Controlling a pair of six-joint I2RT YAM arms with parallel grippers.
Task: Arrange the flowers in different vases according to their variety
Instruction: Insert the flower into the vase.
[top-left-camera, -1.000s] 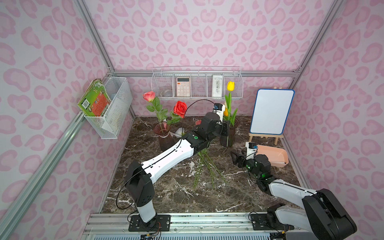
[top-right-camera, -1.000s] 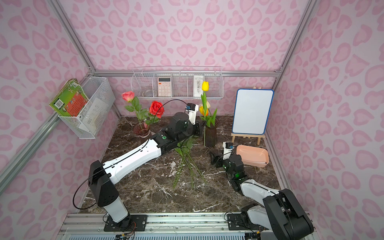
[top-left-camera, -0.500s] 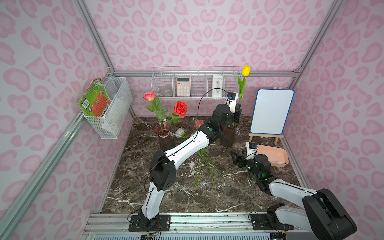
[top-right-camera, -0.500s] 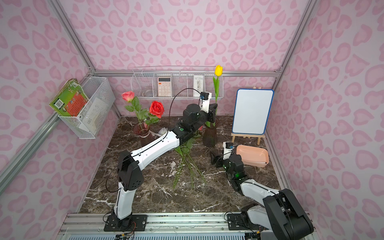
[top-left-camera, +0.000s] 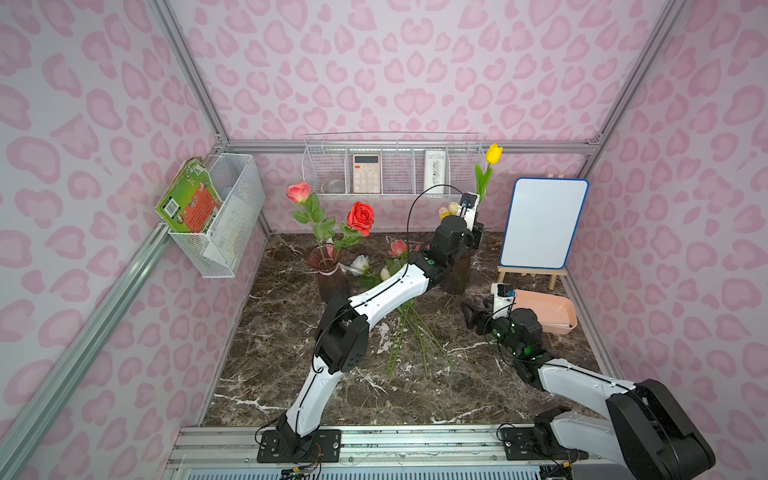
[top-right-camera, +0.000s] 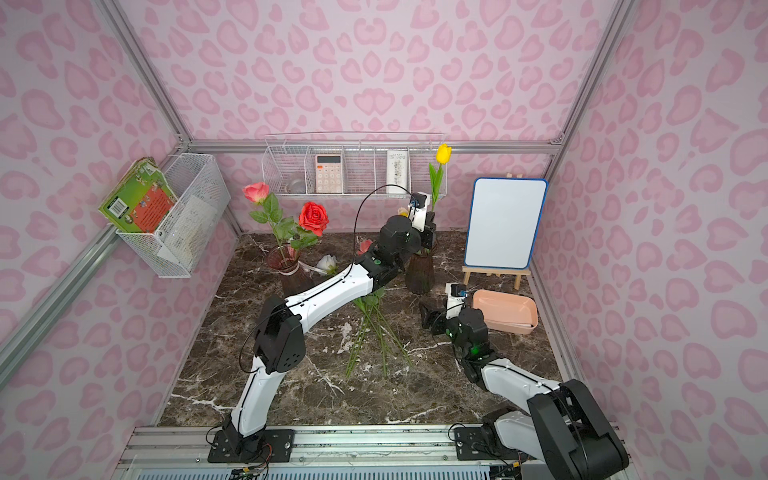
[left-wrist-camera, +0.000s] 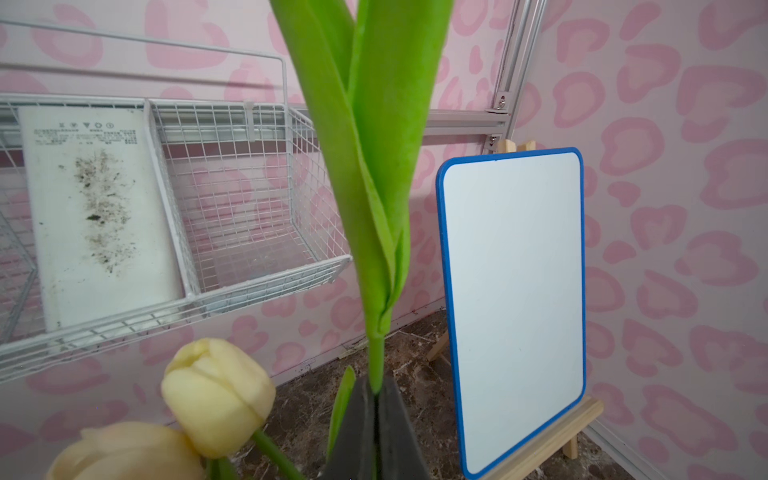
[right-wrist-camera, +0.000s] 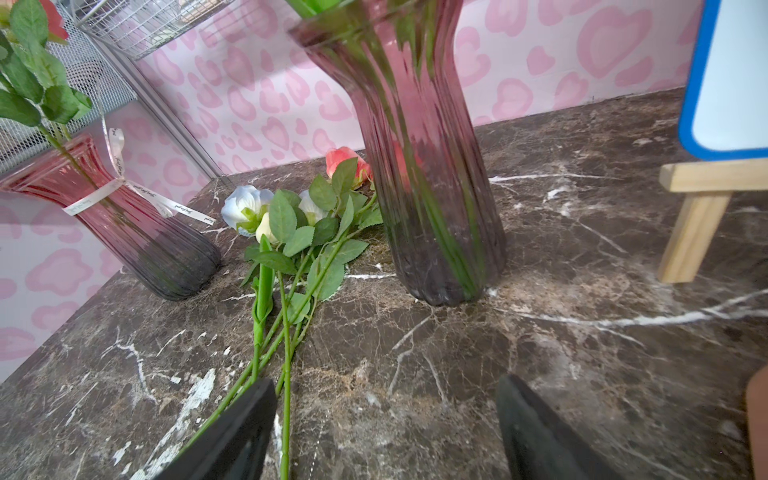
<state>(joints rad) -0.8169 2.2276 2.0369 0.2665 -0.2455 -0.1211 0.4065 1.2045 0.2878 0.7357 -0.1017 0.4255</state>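
Note:
My left gripper (left-wrist-camera: 376, 395) is shut on the green stem of a yellow tulip (top-left-camera: 493, 153), held upright right over the right-hand vase (top-left-camera: 457, 274), which also shows in the other top view (top-right-camera: 419, 270). Cream tulips (left-wrist-camera: 216, 395) stand in that vase (right-wrist-camera: 432, 187). The white-banded vase (top-left-camera: 328, 270) holds a pink rose (top-left-camera: 298, 192) and a red rose (top-left-camera: 360, 212). Loose flowers lie between the vases: a pale rose (right-wrist-camera: 245, 205), a pink rose (right-wrist-camera: 345, 162) and long stems (top-left-camera: 411, 336). My right gripper (right-wrist-camera: 385, 384) is open, low over the table near the stem ends.
A blue-framed whiteboard on a wooden easel (top-left-camera: 544, 224) stands right of the vase. A peach tray (top-left-camera: 548, 311) lies beside my right arm. A wire shelf with a calculator (top-left-camera: 365, 172) hangs on the back wall, a wire basket (top-left-camera: 224, 216) on the left wall.
My left gripper carried the yellow tulip towards the back and to the right, over the right-hand vase. The right arm stayed still.

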